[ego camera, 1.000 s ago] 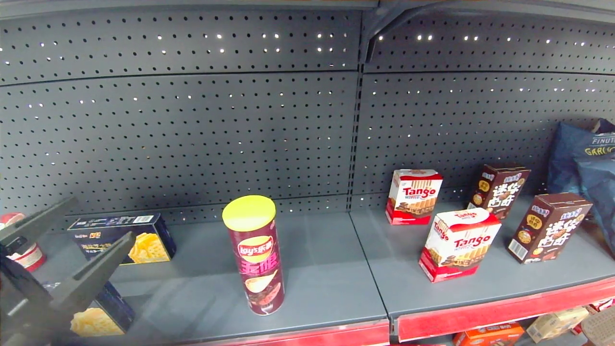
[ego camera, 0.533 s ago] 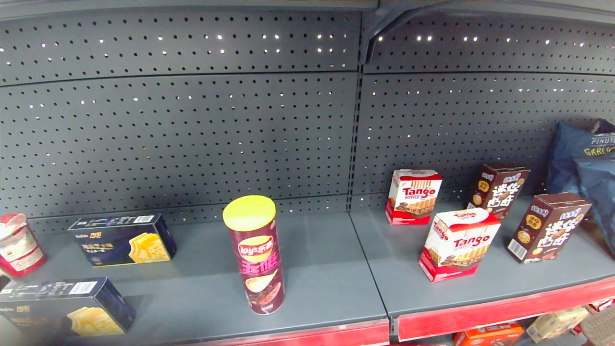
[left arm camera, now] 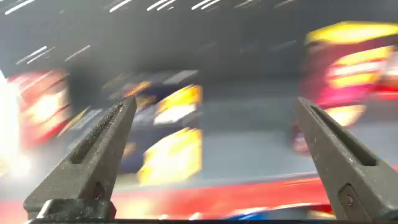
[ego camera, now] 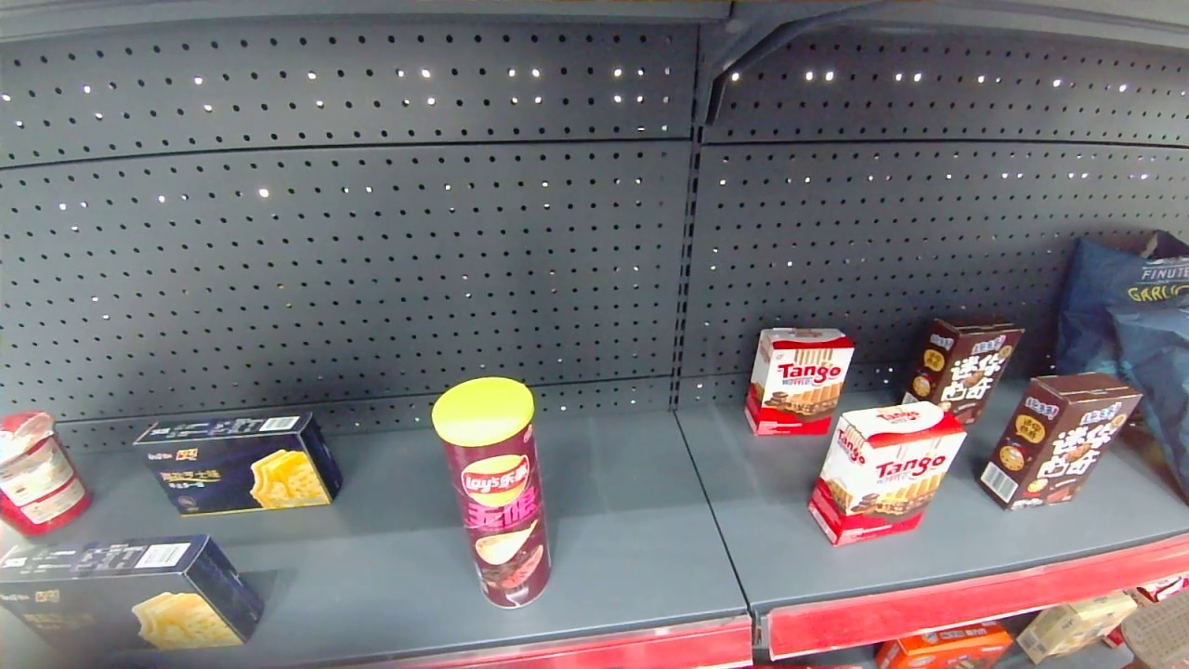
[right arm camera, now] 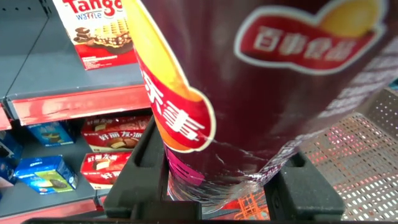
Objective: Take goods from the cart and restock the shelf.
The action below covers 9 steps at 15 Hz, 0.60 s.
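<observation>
A second maroon chip can stands upright in my right gripper, whose black fingers are shut on its lower body, above the cart's wire mesh. On the grey shelf a matching maroon can with a yellow lid stands near the front middle. My left gripper is open and holds nothing; it faces the shelf's left part, where dark blue boxes and the can show as blurred shapes.
Two dark blue cracker boxes and a red cup sit at the shelf's left. Two red-and-white wafer boxes, two brown boxes and blue bags fill the right. Lower shelves hold more boxes.
My left gripper, at the head view's lower left a second ago, has withdrawn out of that view, uncovering the front blue box. The shelf goods have not moved.
</observation>
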Available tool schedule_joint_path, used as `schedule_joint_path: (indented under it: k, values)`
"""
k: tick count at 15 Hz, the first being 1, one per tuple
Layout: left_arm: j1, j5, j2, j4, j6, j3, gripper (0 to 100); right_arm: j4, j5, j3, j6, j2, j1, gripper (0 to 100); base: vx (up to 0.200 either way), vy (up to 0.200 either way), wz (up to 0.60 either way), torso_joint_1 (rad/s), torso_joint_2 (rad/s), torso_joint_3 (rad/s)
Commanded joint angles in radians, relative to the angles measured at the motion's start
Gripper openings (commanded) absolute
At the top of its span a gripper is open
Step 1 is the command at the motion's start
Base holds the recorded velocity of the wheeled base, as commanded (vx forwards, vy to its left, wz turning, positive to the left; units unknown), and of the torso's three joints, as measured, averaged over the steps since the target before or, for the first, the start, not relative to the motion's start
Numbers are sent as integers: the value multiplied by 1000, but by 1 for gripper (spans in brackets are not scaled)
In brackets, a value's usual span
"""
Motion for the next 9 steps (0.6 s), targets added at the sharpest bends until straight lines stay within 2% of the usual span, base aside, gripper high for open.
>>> schedule_joint_path:
  k: [1, 2, 3, 5, 6, 8, 9]
  values:
    - [1, 41, -13, 78, 9, 24, 100, 0, 1, -6, -2, 2, 1, 0, 0, 0, 0, 0, 0, 0]
    - [1, 62, -13, 165, 15, 24, 100, 0, -1, -5, -1, 2, 1, 0, 0, 0, 0, 0, 0, 0]
    - [-1, 71, -13, 209, 29, 24, 100, 0, 1, -6, -2, 2, 1, 0, 0, 0, 0, 0, 0, 0]
    - [1, 82, -13, 226, 29, 24, 100, 0, 1, -6, -1, 2, 1, 0, 0, 0, 0, 0, 0, 0]
    - [-2, 67, -13, 237, 39, 24, 100, -2, 7, -9, -4, 2, 1, 0, 0, 0, 0, 0, 0, 0]
    - [-48, -10, -26, 240, 35, 24, 100, -2, 30, -23, -7, 2, 2, 0, 0, 0, 0, 0, 0, 0]
    - [-82, -18, -72, 242, 39, 24, 100, -2, 47, -26, -7, 2, 4, 0, 0, 0, 0, 0, 0, 0]
